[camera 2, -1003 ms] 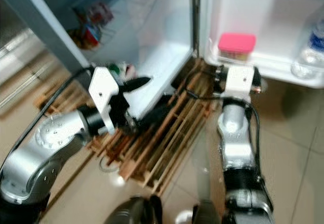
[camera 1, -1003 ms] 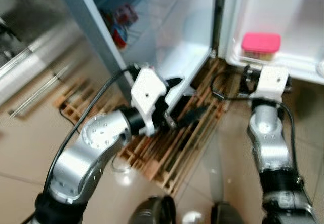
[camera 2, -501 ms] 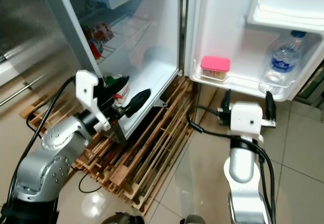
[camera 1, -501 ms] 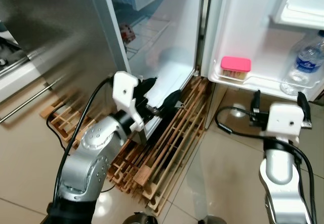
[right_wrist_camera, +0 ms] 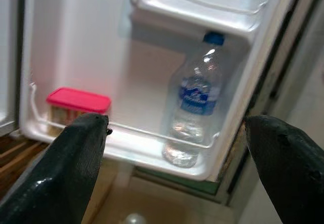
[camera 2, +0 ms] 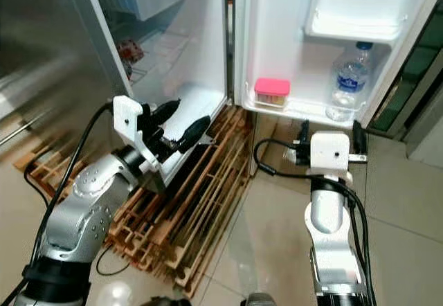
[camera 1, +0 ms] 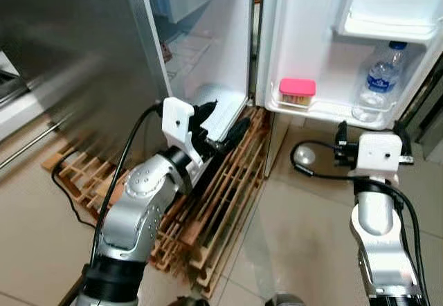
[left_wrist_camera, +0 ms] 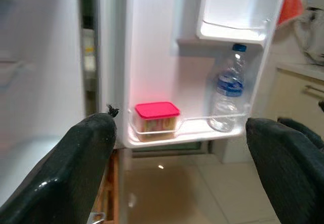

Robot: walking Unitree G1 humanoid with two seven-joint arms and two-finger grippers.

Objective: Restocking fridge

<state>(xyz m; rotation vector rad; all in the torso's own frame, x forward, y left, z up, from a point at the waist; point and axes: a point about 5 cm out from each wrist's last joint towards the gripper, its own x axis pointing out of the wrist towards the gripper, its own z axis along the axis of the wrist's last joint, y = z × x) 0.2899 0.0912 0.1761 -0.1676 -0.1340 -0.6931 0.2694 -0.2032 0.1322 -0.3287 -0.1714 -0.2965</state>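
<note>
The fridge stands open. Its door shelf (camera 1: 325, 109) carries a pink-lidded container (camera 1: 297, 90) and a clear water bottle (camera 1: 377, 83) with a blue cap. In the left wrist view the container (left_wrist_camera: 156, 117) and the bottle (left_wrist_camera: 226, 102) appear between the spread fingers. My left gripper (camera 1: 223, 118) is open and empty, low in front of the fridge's inner compartment. My right gripper (camera 2: 330, 131) is open and empty, just below and short of the door shelf, pointing at the bottle (right_wrist_camera: 195, 107) and the container (right_wrist_camera: 77, 105).
A wooden slat pallet (camera 1: 221, 195) lies under the fridge on a glossy tiled floor (camera 1: 297, 237). A steel-fronted unit (camera 1: 62, 57) stands to the left. Red packages (camera 2: 128, 48) sit on an inner fridge shelf. An empty upper door bin (camera 1: 384, 25) hangs above the bottle.
The whole picture has shifted as the camera moved, bringing the door shelf and the bottle into fuller view. Both grippers stay open and empty.
</note>
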